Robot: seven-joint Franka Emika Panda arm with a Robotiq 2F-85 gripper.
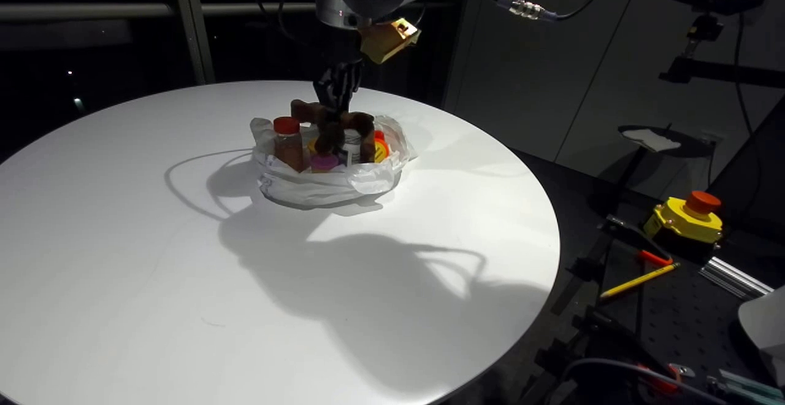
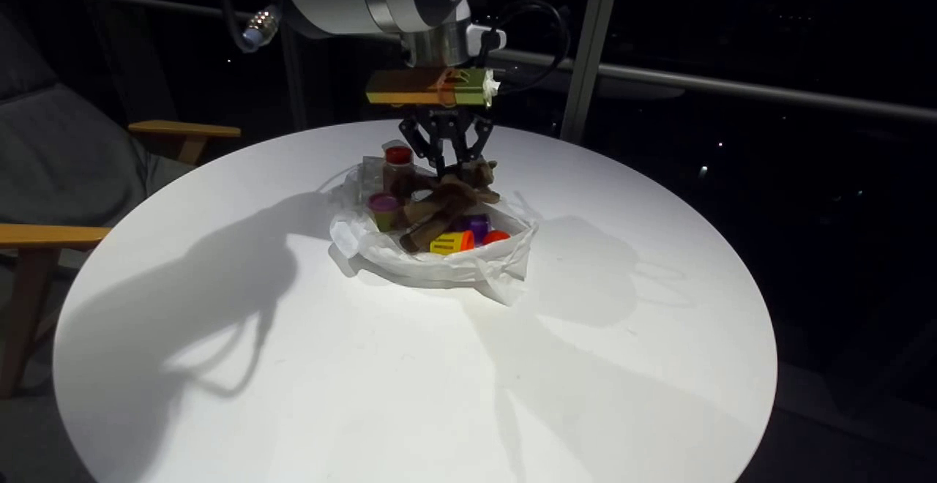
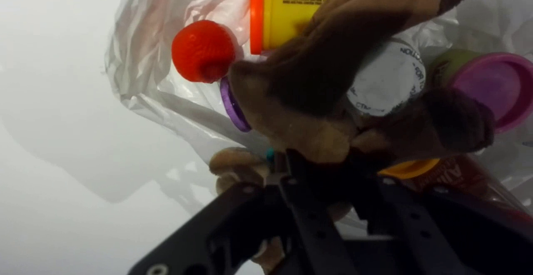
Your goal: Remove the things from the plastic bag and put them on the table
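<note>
The white plastic bag [image 1: 313,189] lies opened out on the round white table [image 1: 153,282]. On top of its contents sprawls the brown plush animal [image 2: 441,201]. Pointing down into the bag, my gripper [image 2: 452,171] has its fingers drawn in on both sides of the plush body, shut on it; the fingertips are dark and partly hidden in the wrist view. Around the toy are a red-capped jar [image 1: 288,144], a yellow tub [image 3: 291,12] with an orange lid, a pink-lidded tub [image 3: 491,87], a white-topped jar [image 3: 387,79], a purple lid [image 3: 234,105] and a red rounded thing [image 3: 203,51].
The bag's crumpled rim [image 2: 505,278] stands up around the jars. Beside the table, a yellow box with a red button [image 1: 687,218] and a pencil [image 1: 639,281] lie on a dark surface. A chair with a wooden armrest [image 2: 55,235] stands close to the table's edge.
</note>
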